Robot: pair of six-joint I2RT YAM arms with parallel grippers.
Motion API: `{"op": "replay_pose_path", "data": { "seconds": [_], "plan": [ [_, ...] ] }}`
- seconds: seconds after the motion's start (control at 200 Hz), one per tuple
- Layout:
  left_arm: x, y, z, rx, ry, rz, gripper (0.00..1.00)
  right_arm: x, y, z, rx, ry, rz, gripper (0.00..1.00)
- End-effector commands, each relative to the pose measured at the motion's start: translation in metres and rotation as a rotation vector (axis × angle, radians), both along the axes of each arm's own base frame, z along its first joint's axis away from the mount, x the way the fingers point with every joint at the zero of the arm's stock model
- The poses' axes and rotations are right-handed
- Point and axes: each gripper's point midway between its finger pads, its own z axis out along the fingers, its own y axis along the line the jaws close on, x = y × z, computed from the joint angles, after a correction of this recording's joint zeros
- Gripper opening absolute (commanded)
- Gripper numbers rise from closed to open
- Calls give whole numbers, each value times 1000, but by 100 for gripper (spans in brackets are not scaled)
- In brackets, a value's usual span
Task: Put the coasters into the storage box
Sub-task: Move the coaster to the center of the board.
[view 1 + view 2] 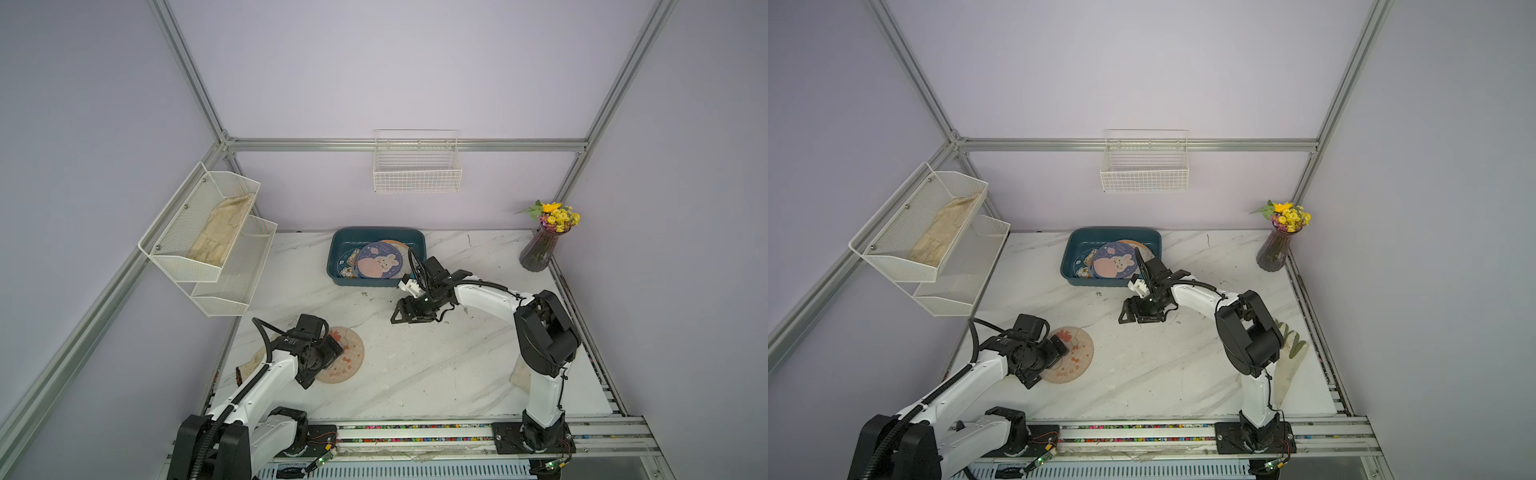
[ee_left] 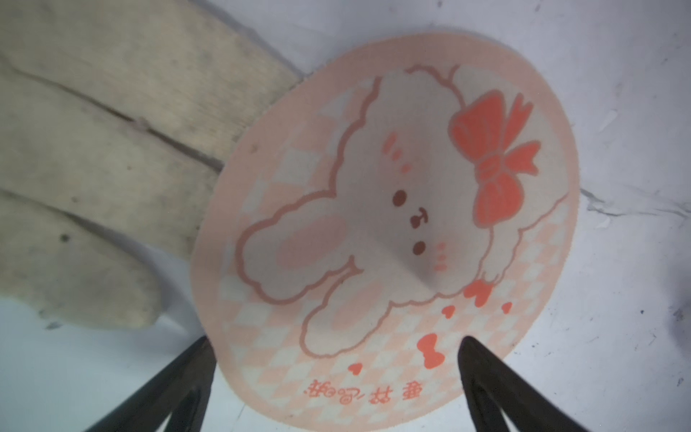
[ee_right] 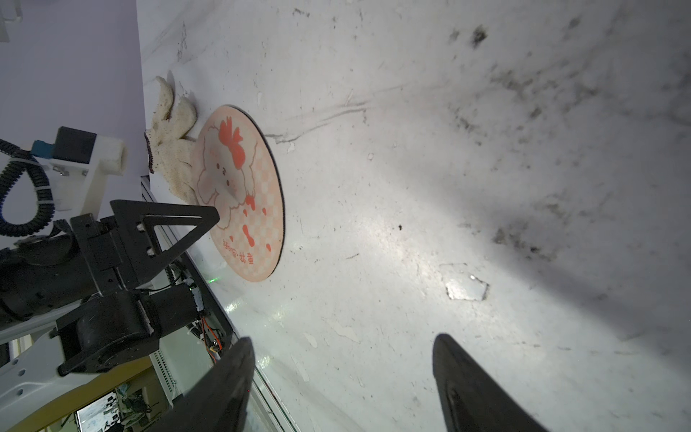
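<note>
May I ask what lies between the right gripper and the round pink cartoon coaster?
Only bare white marble tabletop separates right gripper and round pink coaster, in the right wrist view.

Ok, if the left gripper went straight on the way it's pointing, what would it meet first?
Most likely the pink bunny coaster: the left gripper is open, with a fingertip on either side of its edge. How far above it hangs I can't tell. The cream glove lies off that line.

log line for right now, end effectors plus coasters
left end effector: open over pink coaster | right end effector: open, empty | storage box: holds coasters | pink coaster: overlaps glove
</note>
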Motion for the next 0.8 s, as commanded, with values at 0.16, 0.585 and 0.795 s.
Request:
{"op": "replay_pose_path", "data": {
  "seconds": [0.16, 0.585, 0.795],
  "plan": [
    [9, -30, -12, -76, -6, -40, 100, 2, 1, 18, 24, -50, -1, 77],
    [33, -80, -9, -98, 1, -188, 100, 2, 3, 21, 25, -60, -12, 77],
    [21, -72, 0, -49, 25, -234, 100, 1, 3, 18, 10, -51, -15, 76]
  ]
}}
